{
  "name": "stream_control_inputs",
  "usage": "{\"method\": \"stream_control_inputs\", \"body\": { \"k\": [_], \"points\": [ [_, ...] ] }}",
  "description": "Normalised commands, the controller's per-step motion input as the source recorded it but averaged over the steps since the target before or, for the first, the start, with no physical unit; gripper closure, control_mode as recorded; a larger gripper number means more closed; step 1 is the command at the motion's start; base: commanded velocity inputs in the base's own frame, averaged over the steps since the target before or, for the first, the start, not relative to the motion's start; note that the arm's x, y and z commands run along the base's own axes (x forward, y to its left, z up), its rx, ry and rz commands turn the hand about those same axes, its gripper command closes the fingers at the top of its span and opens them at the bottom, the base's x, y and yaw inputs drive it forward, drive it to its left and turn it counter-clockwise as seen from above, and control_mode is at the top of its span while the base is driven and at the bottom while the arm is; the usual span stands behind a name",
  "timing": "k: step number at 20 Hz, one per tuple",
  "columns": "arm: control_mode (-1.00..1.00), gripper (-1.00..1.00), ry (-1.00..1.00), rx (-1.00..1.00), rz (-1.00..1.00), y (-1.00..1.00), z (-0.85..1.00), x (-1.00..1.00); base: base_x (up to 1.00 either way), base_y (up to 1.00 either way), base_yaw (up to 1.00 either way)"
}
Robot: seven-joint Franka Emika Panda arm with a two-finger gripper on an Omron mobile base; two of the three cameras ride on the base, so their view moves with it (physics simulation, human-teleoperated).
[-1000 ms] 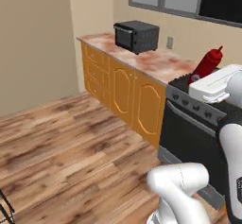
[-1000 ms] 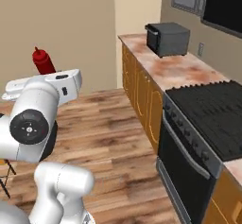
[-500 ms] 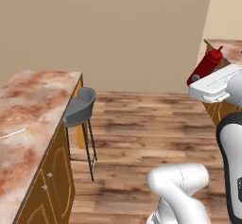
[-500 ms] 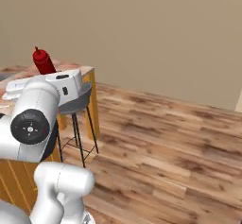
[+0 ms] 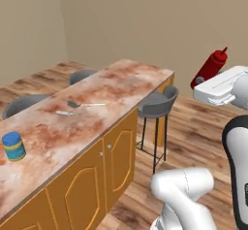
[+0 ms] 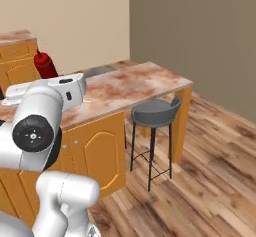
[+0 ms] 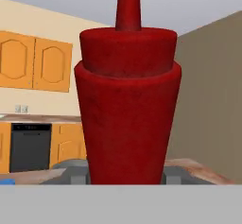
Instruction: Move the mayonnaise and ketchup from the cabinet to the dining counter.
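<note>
Now ketchup [image 7: 127, 119] clamped btwn gripper [image 7: 126, 176] fingers.

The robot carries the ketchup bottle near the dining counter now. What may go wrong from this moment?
1. The ketchup sits tilted in the hand, gripped low with most of its body above the fingers, so it may slip or tip.
2. The mayonnaise already stands about midway across the dining counter; a careless arm sweep might knock it over.
3. Small utensils lie mid-counter; placing the bottle on them could topple it.
</note>
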Motion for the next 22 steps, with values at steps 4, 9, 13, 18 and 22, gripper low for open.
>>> {"method": "stream_control_inputs", "body": {
  "k": [4,9,13,18,22],
  "points": [
    [1.00,1.00,0.00,0.00,0.00,0.00,0.00,0.00,0.43,-0.12,0.64],
    [1.00,1.00,0.00,0.00,0.00,0.00,0.00,0.00,0.51,-0.25,0.42],
    [1.00,1.00,0.00,0.00,0.00,0.00,0.00,0.00,0.51,-0.21,0.27],
    [1.00,1.00,0.00,0.00,0.00,0.00,0.00,0.00,0.24,-0.02,0.30],
    [1.00,1.00,0.00,0.00,0.00,0.00,0.00,0.00,0.09,0.01,0.35]
  ]
}}
